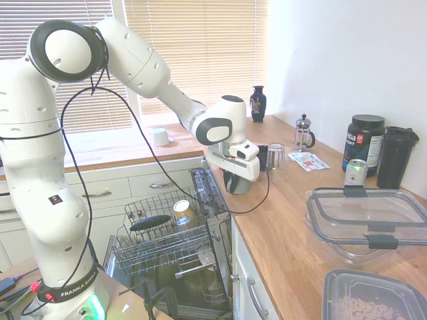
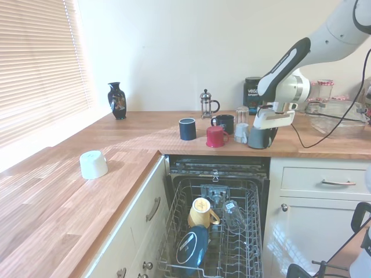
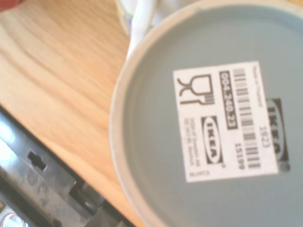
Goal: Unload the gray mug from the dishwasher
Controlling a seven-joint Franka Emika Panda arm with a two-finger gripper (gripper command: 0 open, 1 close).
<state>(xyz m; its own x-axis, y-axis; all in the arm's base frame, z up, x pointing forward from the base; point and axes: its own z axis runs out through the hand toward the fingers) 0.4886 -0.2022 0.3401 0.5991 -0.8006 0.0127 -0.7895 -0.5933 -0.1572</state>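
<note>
Item: gray mug (image 2: 260, 137), upside down on the wooden surface (image 2: 145, 139) above the open dishwasher (image 2: 215, 231), its labelled base filling my wrist view. Pincer (image 2: 268, 128): directly over the mug; I cannot tell whether its fingers grip it. Neighbours: red mug (image 2: 215, 136), black mug (image 2: 224, 123), just beside.
</note>
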